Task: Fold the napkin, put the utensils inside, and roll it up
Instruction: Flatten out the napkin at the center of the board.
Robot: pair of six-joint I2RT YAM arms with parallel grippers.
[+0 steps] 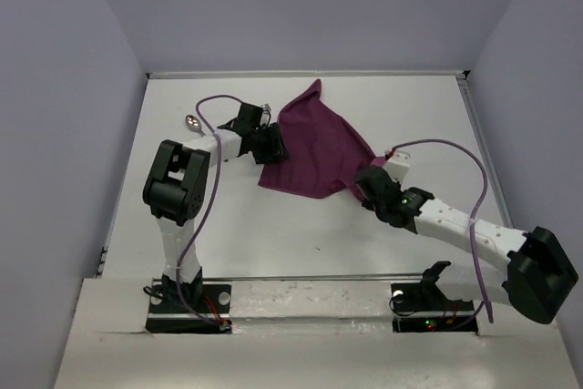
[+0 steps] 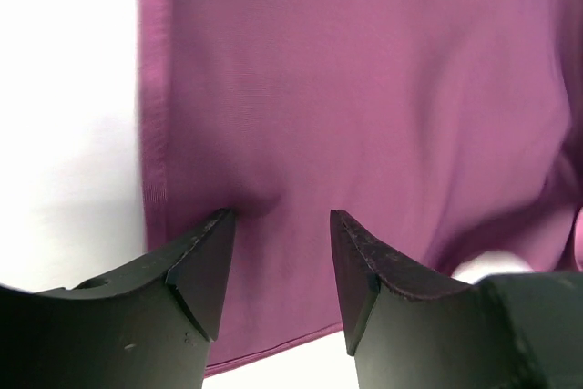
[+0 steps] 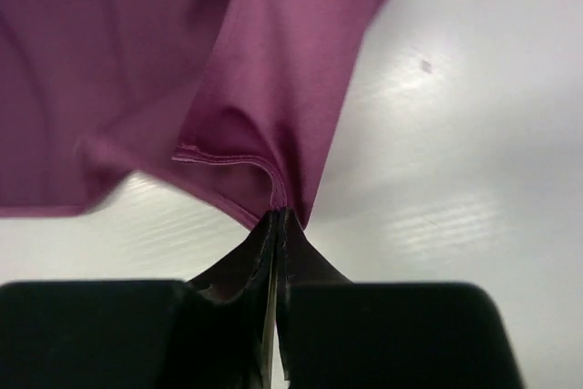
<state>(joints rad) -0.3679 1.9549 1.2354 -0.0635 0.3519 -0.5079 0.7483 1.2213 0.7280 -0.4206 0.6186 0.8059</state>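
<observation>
The plum-purple napkin [image 1: 314, 145] lies crumpled in the middle of the table, one corner pointing to the back. My left gripper [image 1: 271, 145] is open at the napkin's left edge. In the left wrist view its fingertips [image 2: 214, 230] rest on the cloth [image 2: 364, 88] just inside the hem, with cloth between the jaws. My right gripper [image 1: 366, 181] is shut on the napkin's near right corner. The right wrist view shows the hemmed corner [image 3: 237, 148] pinched at the tips of that gripper [image 3: 278, 218] and lifted off the table. A grey spoon [image 1: 193, 121] lies at the back left, its handle hidden by the left arm.
White walls ring the table [image 1: 273, 234]; its raised rim [image 1: 310, 73] runs along the back. Purple cables [image 1: 460, 157] loop above both arms. A small shiny piece [image 1: 266, 107] shows beside the left wrist; I cannot tell what it is.
</observation>
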